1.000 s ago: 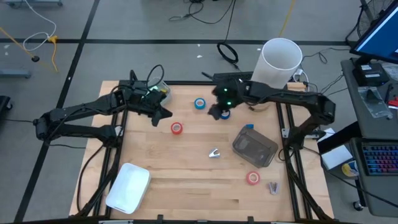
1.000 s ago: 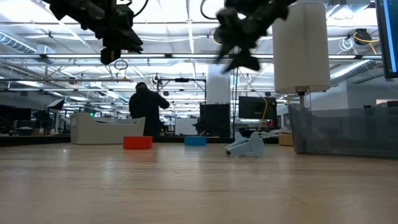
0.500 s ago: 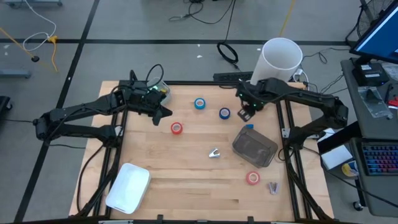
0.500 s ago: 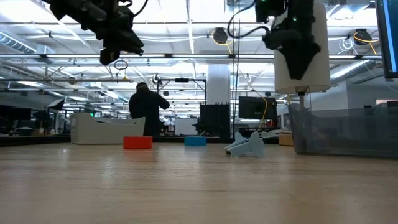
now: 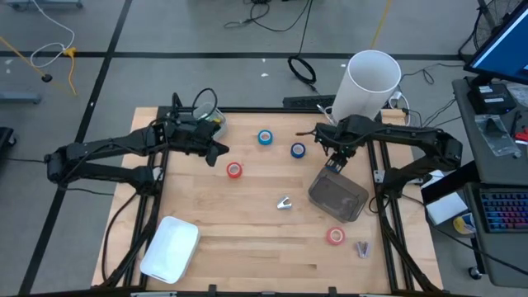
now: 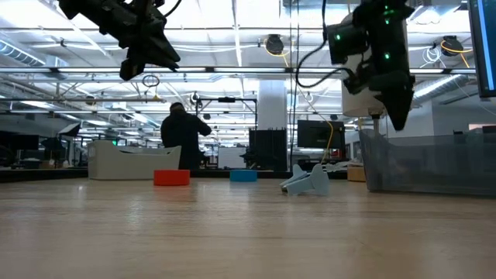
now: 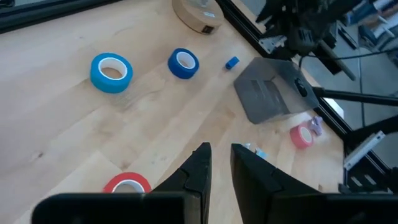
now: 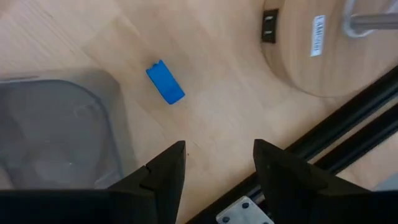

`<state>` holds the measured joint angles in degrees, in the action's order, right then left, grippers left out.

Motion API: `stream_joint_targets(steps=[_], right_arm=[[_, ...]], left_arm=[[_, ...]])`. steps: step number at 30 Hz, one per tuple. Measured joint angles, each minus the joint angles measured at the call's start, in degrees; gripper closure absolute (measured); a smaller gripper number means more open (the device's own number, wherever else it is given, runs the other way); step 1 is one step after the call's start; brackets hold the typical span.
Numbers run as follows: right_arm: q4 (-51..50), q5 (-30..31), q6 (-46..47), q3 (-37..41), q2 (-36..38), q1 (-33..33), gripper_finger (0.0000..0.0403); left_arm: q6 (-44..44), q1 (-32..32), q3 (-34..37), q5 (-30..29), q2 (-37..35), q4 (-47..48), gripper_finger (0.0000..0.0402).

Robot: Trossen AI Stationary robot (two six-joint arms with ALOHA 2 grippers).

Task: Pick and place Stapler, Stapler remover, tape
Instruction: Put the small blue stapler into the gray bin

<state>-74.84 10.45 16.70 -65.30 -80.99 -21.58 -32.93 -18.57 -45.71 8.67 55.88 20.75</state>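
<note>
Four tape rolls lie flat on the wooden table: light blue (image 5: 265,138), dark blue (image 5: 298,149), red (image 5: 235,170) and a second red (image 5: 335,236) near the right front. A pale stapler remover (image 5: 285,203) rests mid-table. A small grey item (image 5: 362,248), perhaps the stapler, lies at the right front. My right gripper (image 5: 336,162) hangs open above the far corner of a clear container (image 5: 338,195), over a small blue piece (image 8: 165,83), and holds nothing. My left gripper (image 5: 221,150) hovers slightly open and empty, to the left of the first red roll.
A tall white cylinder (image 5: 374,82) stands on a round wooden base (image 8: 336,43) at the far right corner. A white tray (image 5: 171,247) sits at the near left. Black frame rails (image 8: 348,155) run along the table's right edge. Someone stands far behind the table (image 6: 182,136).
My right gripper has swung from above the dark blue roll toward the table's right edge, then toward the near edge and downward, ending beside the clear container. The dark blue roll has stayed in place and now shows fully. The left arm has kept still.
</note>
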Motion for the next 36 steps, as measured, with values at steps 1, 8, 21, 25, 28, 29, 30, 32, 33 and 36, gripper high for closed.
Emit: stream_joint_targets(steps=[1,8,21,25,28,29,30,32,33,36], right_arm=[[1.1,0.0,-0.7,1.2,0.0,-0.2,0.0215],[7.1,-0.1,-2.9,7.4,0.0,-0.5,0.0204],[13.4,-1.7,-10.3,11.5,0.0,-0.5,0.0199],[14.7,-1.7,-15.1,11.5,0.0,-0.5,0.0198],[15.4,-3.3,-19.4,11.5,0.0,-0.5,0.0198],[15.6,-3.6,-20.6,11.5,0.0,-0.5,0.0198],[15.9,-3.6,-21.9,11.5,0.0,-0.5,0.0199],[16.5,-3.3,-24.0,11.5,0.0,-0.5,0.0201],[16.6,-3.3,-25.1,11.5,0.0,-0.5,0.0201],[16.6,-3.2,-28.2,11.5,0.0,-0.5,0.0201]], left_arm=[[-0.6,0.2,0.0,-0.8,0.0,0.0,0.0332],[-4.6,0.4,0.0,-3.1,0.0,0.0,0.0282],[-6.6,1.7,0.0,-4.0,0.0,-0.1,0.0230],[-6.6,2.7,0.0,-4.6,0.0,-0.5,0.0229],[-6.4,3.4,0.0,-5.0,0.0,-1.5,0.0229],[-6.4,3.6,0.0,-5.4,0.0,-1.6,0.0229],[-6.4,3.8,0.0,-5.7,0.0,-1.5,0.0229],[-6.4,4.4,0.0,-6.3,0.0,-1.5,0.0229],[-6.4,4.5,0.0,-6.4,0.0,-1.5,0.0229],[-6.3,5.3,0.0,-7.3,0.0,-1.5,0.0229]])
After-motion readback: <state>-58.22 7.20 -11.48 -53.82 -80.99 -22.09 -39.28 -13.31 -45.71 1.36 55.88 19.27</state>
